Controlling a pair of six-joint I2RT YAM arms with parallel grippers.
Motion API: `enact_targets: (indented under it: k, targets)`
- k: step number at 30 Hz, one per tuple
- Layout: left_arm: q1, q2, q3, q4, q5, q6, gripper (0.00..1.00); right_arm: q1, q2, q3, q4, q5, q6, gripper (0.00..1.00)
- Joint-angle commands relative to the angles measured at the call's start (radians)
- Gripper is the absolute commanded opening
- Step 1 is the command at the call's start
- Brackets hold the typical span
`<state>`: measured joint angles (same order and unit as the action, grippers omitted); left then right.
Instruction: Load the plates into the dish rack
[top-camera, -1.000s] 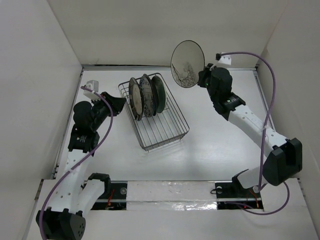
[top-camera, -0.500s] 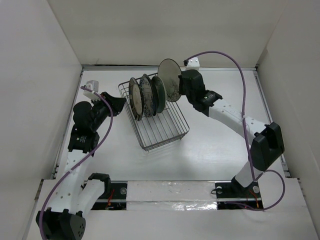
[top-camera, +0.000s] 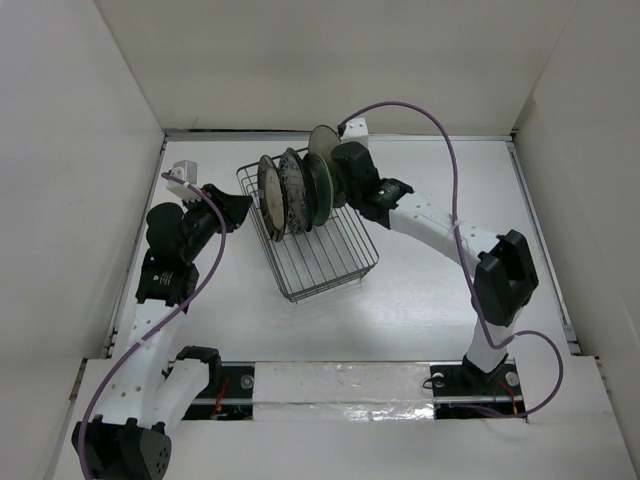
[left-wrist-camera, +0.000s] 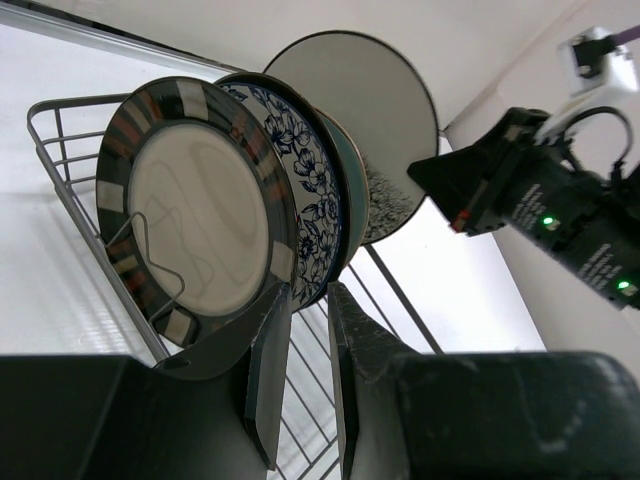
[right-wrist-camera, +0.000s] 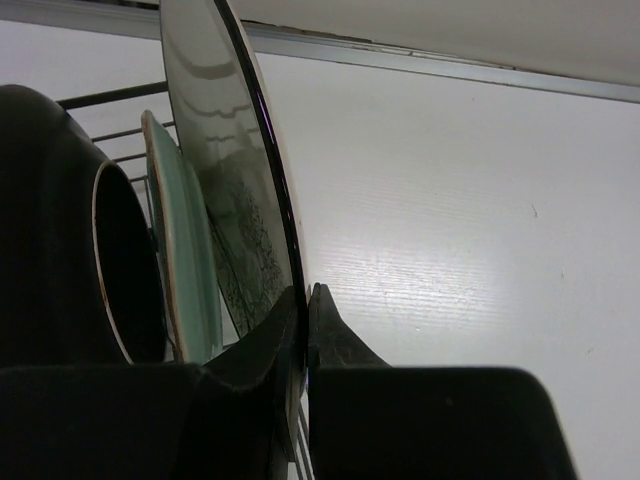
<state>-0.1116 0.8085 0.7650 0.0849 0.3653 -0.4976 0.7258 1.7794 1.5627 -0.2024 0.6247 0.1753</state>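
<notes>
Right gripper (right-wrist-camera: 303, 300): arm stretched toward far edge, pinching rim of upright cream plate (right-wrist-camera: 215, 150) at dish rack (top-camera: 330, 262).
Left gripper (left-wrist-camera: 308, 300): narrowly parted, empty, near left edge.

plates (top-camera: 292, 190) crowd rack (top-camera: 325, 262) far end, near slots free

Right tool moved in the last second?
Yes. The right tool, shut on the cream plate, swung left from clear of the dish rack to its far right corner, beside the teal plate.
</notes>
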Motion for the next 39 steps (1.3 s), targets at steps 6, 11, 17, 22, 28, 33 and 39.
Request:
enact_targets:
  k: [6, 11, 17, 22, 28, 33, 39]
  targets:
    - [-0.005, -0.008, 0.014, 0.036, 0.003, 0.014, 0.19, 0.089, 0.078, 0.128, 0.051, 0.147, -0.037, 0.0]
    - [-0.005, -0.019, 0.013, 0.03, -0.005, 0.016, 0.19, 0.11, 0.107, 0.125, 0.048, 0.182, -0.028, 0.0]
    - [-0.005, -0.025, 0.008, 0.036, 0.001, 0.011, 0.19, 0.11, 0.088, 0.097, 0.061, 0.19, 0.007, 0.31]
    - [-0.005, -0.017, 0.0, 0.05, 0.027, 0.004, 0.19, 0.11, 0.008, 0.045, 0.09, 0.196, 0.019, 0.54]
    - [-0.005, 0.0, 0.005, 0.053, 0.041, 0.004, 0.2, 0.101, -0.138, -0.073, 0.162, 0.141, 0.032, 0.61]
    - [-0.005, -0.009, 0.005, 0.075, 0.069, 0.016, 0.29, 0.09, -0.389, -0.347, 0.322, 0.13, 0.021, 0.49]
    - [-0.005, -0.032, -0.018, 0.147, 0.161, 0.007, 0.41, 0.049, -0.78, -0.722, 0.446, 0.153, 0.07, 0.0]
